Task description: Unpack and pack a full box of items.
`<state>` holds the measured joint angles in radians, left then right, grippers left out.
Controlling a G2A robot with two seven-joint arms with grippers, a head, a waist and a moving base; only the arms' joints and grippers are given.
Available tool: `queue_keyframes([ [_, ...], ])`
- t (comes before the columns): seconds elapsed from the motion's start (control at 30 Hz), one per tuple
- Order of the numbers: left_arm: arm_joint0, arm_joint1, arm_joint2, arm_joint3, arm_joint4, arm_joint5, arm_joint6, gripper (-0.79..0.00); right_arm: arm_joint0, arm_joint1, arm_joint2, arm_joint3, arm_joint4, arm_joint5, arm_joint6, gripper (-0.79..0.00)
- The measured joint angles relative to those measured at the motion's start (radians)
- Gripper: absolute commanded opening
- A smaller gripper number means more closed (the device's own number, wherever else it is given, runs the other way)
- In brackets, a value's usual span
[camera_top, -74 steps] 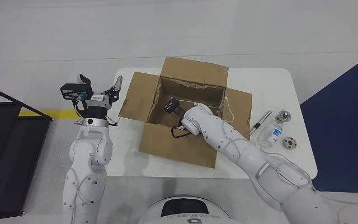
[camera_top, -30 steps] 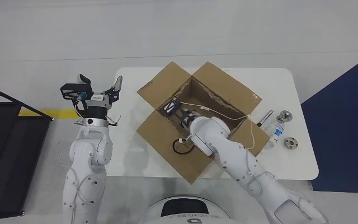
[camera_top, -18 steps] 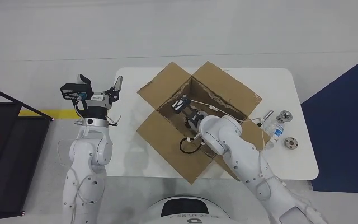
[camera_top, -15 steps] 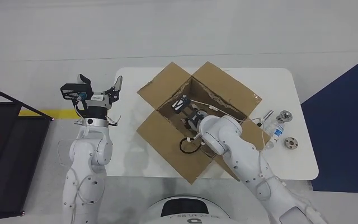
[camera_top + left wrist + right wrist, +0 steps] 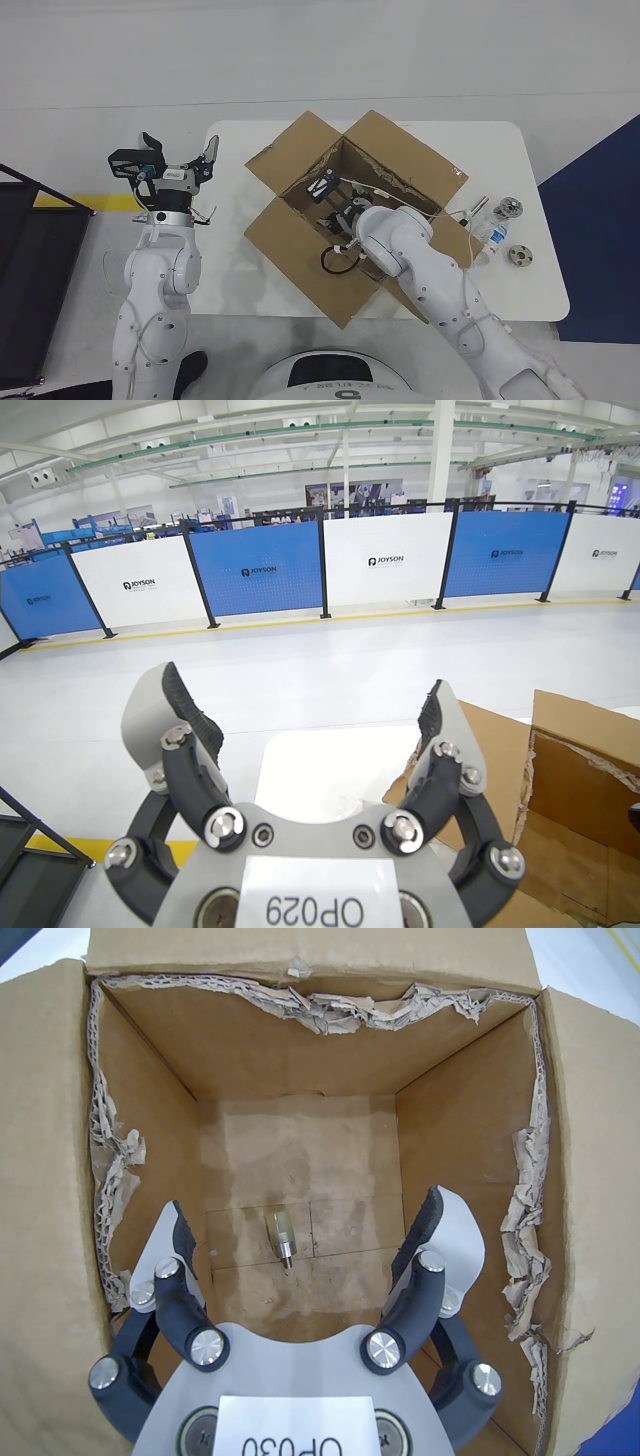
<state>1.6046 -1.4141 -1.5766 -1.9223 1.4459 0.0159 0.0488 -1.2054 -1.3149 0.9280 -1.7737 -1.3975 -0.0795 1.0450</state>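
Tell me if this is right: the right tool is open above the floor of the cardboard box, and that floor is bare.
Not quite. The right tool is open above the floor of the cardboard box, but that floor is not bare: one small threaded metal fitting lies on it, untouched. The right wrist view shows this.

The white table (image 5: 500, 140) carries an open box (image 5: 290, 235) at centre; toward 3 o'clock lie a rod (image 5: 475, 208), a bottle (image 5: 491, 238), a disc (image 5: 509, 208) and a second disc (image 5: 518, 254).

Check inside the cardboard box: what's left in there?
One small threaded metal fitting lies on the floor of the box. The open right gripper above covers the near strip of floor, so anything there is hidden.
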Motion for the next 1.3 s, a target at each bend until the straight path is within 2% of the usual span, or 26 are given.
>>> queue_keyframes([
  [0.2, 0.000, 0.000, 0.000, 0.000, 0.000, 0.000, 0.000, 0.000, 0.004, -0.005, 0.006, -0.008, 0.054, 0.000, 0.004, 0.000],
  [0.27, 0.000, 0.000, 0.000, 0.000, 0.000, 0.000, 0.000, 0.000, 0.007, -0.004, 0.013, -0.026, 0.081, -0.013, 0.053, -0.345],
  [0.3, 0.000, 0.000, 0.000, 0.000, 0.000, 0.000, 0.000, 0.000, 0.007, -0.004, 0.019, -0.035, 0.093, -0.015, 0.074, -0.422],
  [0.37, 0.000, 0.000, 0.000, 0.000, 0.000, 0.000, 0.000, 0.000, 0.008, -0.002, 0.031, -0.048, 0.124, -0.030, 0.129, -0.453],
  [0.53, 0.000, 0.000, 0.000, 0.000, 0.000, 0.000, 0.000, 0.000, 0.033, -0.004, 0.017, -0.039, 0.068, 0.005, 0.226, -0.493],
  [0.73, 0.000, 0.000, 0.000, 0.000, 0.000, 0.000, 0.000, 0.000, 0.134, -0.034, -0.075, 0.130, 0.028, 0.052, 0.308, -0.514],
  [0.9, 0.000, 0.000, 0.000, 0.000, 0.000, 0.000, 0.000, 0.000, 0.212, -0.062, -0.124, 0.270, 0.112, 0.019, 0.343, -0.486],
  [1.07, 0.000, 0.000, 0.000, 0.000, 0.000, 0.000, 0.000, 0.000, 0.273, -0.079, -0.113, 0.394, 0.265, -0.040, 0.347, -0.443],
  [1.3, 0.000, 0.000, 0.000, 0.000, 0.000, 0.000, 0.000, 0.000, 0.329, -0.101, -0.153, 0.565, 0.291, -0.015, 0.385, -0.422],
])
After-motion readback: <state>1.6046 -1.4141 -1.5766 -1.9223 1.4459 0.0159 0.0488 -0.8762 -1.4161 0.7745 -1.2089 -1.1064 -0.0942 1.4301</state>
